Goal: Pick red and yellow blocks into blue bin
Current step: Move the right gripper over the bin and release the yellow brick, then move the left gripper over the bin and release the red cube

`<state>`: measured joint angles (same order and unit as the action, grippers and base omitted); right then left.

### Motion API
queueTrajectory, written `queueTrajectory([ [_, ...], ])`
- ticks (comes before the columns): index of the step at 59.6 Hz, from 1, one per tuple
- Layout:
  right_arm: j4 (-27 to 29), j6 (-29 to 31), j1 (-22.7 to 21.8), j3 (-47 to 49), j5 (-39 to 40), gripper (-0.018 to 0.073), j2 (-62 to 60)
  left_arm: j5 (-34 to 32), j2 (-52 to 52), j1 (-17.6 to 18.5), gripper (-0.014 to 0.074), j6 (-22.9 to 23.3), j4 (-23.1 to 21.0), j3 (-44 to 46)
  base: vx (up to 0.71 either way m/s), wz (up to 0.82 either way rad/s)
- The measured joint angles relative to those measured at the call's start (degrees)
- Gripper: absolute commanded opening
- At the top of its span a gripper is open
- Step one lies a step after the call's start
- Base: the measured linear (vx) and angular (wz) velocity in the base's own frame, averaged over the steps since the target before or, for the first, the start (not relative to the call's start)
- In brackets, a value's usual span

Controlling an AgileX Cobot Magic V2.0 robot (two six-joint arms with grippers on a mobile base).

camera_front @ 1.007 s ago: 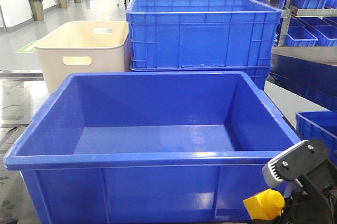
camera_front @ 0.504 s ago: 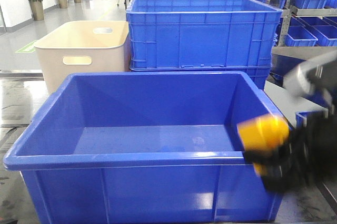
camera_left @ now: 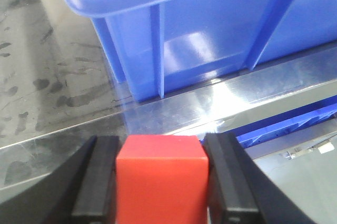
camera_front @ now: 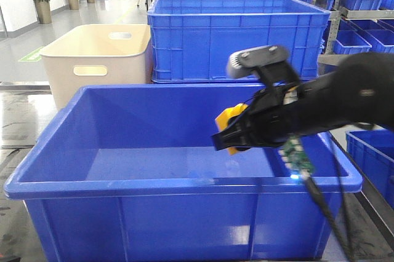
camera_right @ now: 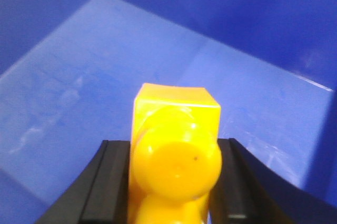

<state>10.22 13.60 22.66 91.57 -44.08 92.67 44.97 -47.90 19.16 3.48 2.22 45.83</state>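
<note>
The blue bin (camera_front: 55, 185) fills the front of the exterior view, a big smooth-walled tub. My right gripper (camera_front: 229, 133) hangs inside it, above the floor near the right wall, shut on the yellow brick (camera_front: 231, 122). The right wrist view shows that studded yellow brick (camera_right: 176, 150) clamped between black fingers (camera_right: 113, 182) over the bin's floor (camera_right: 95, 77). My left gripper (camera_left: 160, 182) is shut on the red cube (camera_left: 160, 174), well above the steel table outside the blue bin's corner (camera_left: 137, 56). Only the tip of the left gripper shows in the exterior view.
A ribbed blue crate (camera_front: 237, 37) stands behind the bin and a cream tub (camera_front: 95, 62) with handle cutouts at the back left. More blue crates (camera_front: 369, 145) sit at the right. The steel table (camera_left: 47, 92) runs along the bin's outside.
My right arm has swung up from the lower right, over the bin's right rim and into the bin, carrying the yellow brick leftward.
</note>
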Motion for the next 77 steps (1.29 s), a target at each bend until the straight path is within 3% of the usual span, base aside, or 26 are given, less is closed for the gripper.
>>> queueTrajectory([
  [16, -0.6, -0.2, 0.0, 2.7, -1.0, 0.0583, 6.1, 0.0, 0.0, 0.0, 0.024, 0.0, 0.0, 0.0, 0.0, 0.0],
  [22, -0.9, -0.2, 0.0, 2.9, -0.7, 0.0636, 6.0, 0.0, 0.0, 0.0, 0.024, 0.0, 0.0, 0.0, 0.0, 0.0],
  [40, -1.8, 0.7, 0.1, 1.7, -3.1, 0.058, -2.0, 0.0, 0.0, 0.0, 0.024, 0.0, 0.0, 0.0, 0.0, 0.0],
  [49, 0.6, 4.5, 0.8, -6.7, -0.3, 0.0533, -12.8, -0.5, 0.0, 0.0, 0.024, -0.5, -0.5, 2.0, 0.0, 0.0],
  [57, 0.9, 5.3, 0.9, -16.4, 1.9, 0.0519, -21.5, -1.3, -1.5, 0.0, 0.0241, -7.0, -4.7, 10.0, 0.0, 0.0],
  [67, 0.9, 5.4, 0.9, -24.6, 2.1, 0.052, -29.7, -2.7, -10.6, 0.0, 0.0245, -19.0, -14.3, 22.2, 0.0, 0.0],
  [77, 0.9, 5.4, 0.9, -27.7, 2.4, 0.052, -33.4, -5.6, -24.9, 0.0, 0.0245, -22.5, -16.7, 31.2, 0.0, 0.0],
])
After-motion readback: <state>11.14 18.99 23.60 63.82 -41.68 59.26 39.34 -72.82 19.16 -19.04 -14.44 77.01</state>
